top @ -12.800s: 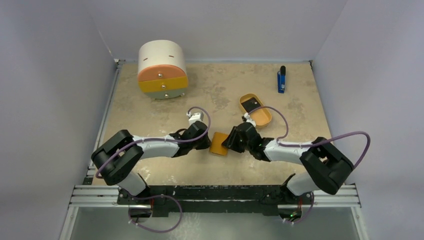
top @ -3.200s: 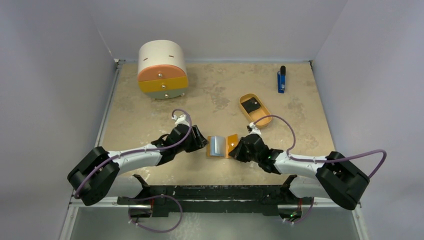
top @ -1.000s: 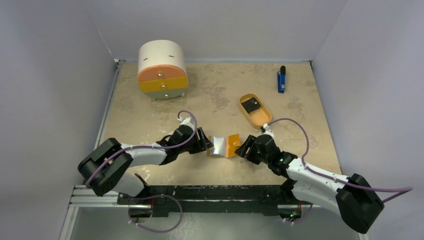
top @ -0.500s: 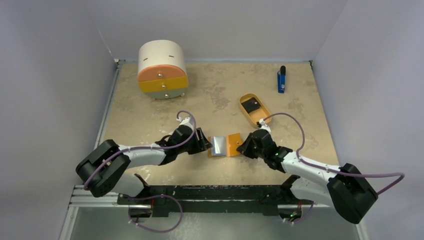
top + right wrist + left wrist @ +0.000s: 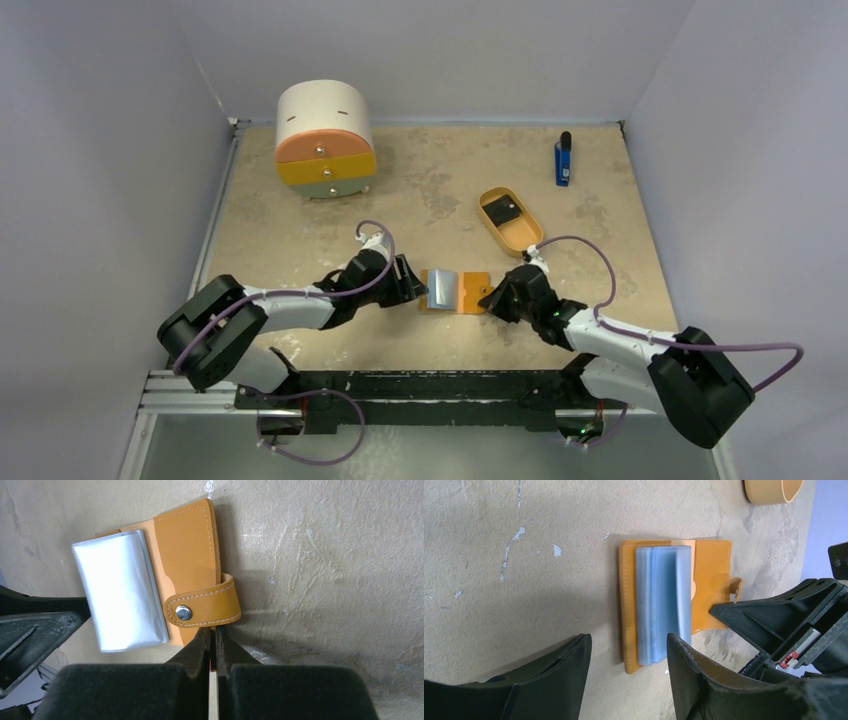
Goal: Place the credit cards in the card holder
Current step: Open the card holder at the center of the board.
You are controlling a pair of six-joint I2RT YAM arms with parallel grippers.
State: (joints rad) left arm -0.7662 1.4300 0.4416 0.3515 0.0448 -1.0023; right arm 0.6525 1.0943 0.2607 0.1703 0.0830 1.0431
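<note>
The orange card holder (image 5: 472,293) lies unfolded on the table between both arms, its grey-blue pockets (image 5: 659,605) facing up. My right gripper (image 5: 490,297) is shut at the holder's right edge. In the right wrist view its tips (image 5: 213,630) pinch the cover just under the snap strap (image 5: 200,610) of the card holder (image 5: 185,545). My left gripper (image 5: 412,283) stands open at the holder's left edge. Its fingers straddle the near corner of the card holder (image 5: 709,580) without touching it. One black credit card (image 5: 503,211) lies in the tan oval tray (image 5: 524,240).
A round drawer cabinet (image 5: 322,138) stands at the back left. A blue-and-black stick (image 5: 563,160) lies at the back right. The tray's rim (image 5: 774,492) shows at the top of the left wrist view. Walls close in both sides.
My right gripper has gone from open to shut and moved right, still at the holder's right edge. The holder now lies flatter and a little further right. The left gripper has hardly moved.
</note>
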